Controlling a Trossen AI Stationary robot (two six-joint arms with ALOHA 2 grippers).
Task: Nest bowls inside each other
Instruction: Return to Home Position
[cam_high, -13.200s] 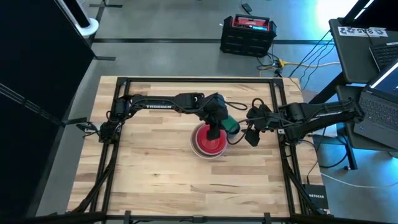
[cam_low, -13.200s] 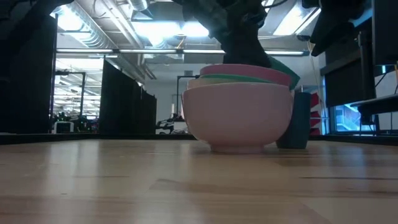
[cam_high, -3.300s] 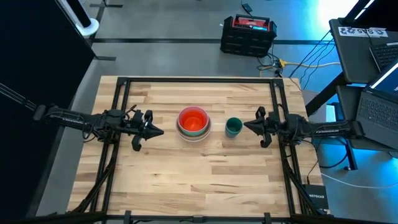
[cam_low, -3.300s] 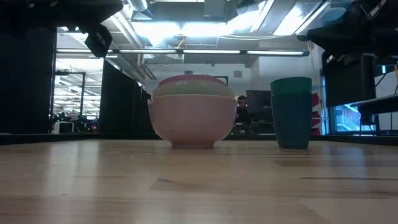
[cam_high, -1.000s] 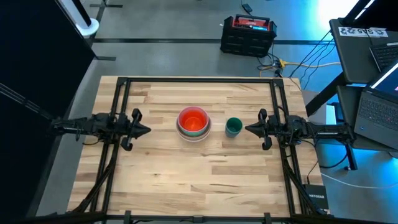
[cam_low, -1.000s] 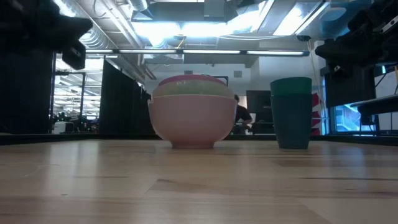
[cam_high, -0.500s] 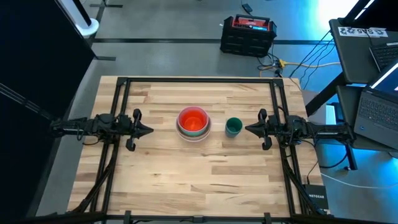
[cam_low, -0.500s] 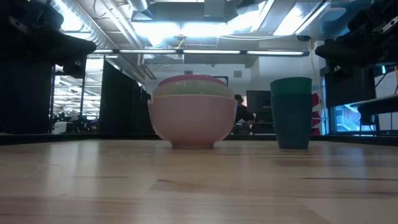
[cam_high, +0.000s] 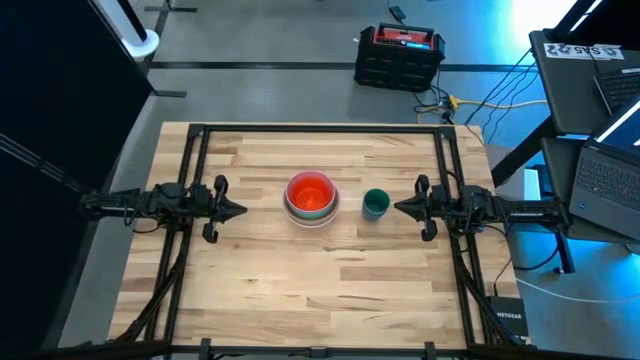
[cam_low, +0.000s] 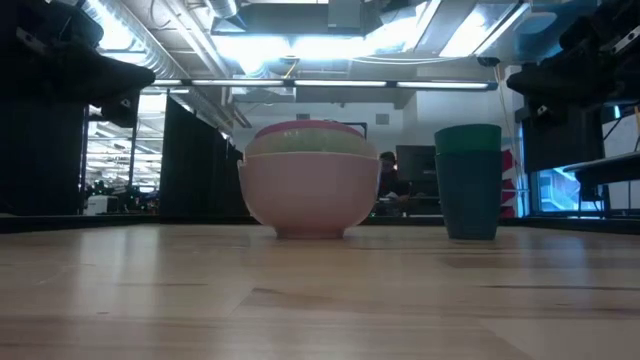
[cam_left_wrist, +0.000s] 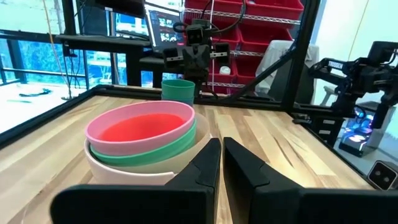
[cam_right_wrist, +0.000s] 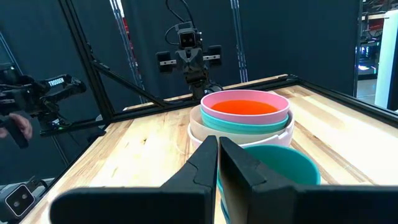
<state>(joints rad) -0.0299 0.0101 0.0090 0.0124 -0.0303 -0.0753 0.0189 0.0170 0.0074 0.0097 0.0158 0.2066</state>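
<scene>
The bowls (cam_high: 311, 198) sit nested one inside another as a single stack, roughly in the middle of the surface (cam_high: 320, 290). Just beside the stack, on its right and not touching it, stands the cup (cam_high: 375, 203). The left hand (cam_high: 240, 210) is held above the left side of the surface, pointing in toward the stack and well apart from it. The right hand (cam_high: 400, 208) faces it from the right side, near the cup. Stack and cup lie between the two hands, all roughly in one line.
</scene>
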